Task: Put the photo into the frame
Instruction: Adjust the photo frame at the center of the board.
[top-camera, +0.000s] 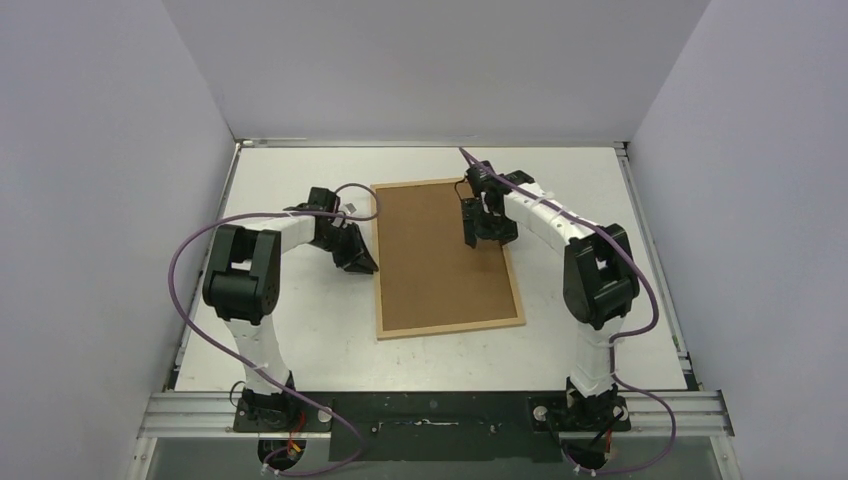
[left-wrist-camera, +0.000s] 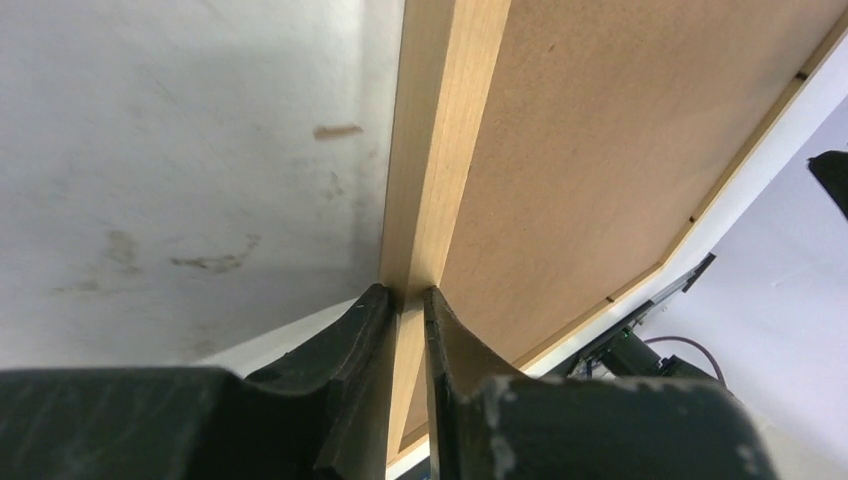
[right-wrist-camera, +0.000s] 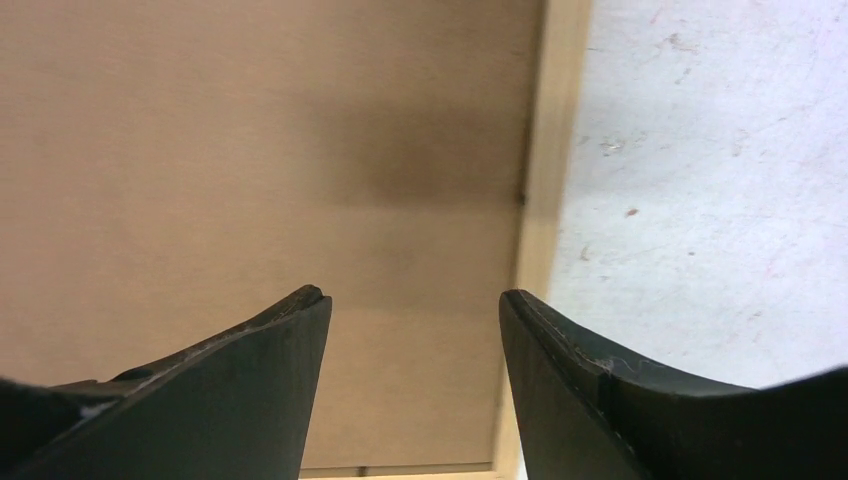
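Left hand (left-wrist-camera: 404, 310) tight on thin pale-wood frame (left-wrist-camera: 435, 120)

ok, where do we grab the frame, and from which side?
Best bet: pinch the left wood strip of the frame from above, one finger each side. It lies flat on the table, the backing panel fills the middle, so only that thin strip is pinchable. The left gripper sits astride it there.

Frame (top-camera: 450, 327) lying on the desk (top-camera: 300, 330).
Left tool (left-wrist-camera: 405, 297) astride its edge strip; right tool (right-wrist-camera: 412, 294) seemingly above the panel (right-wrist-camera: 250, 150).
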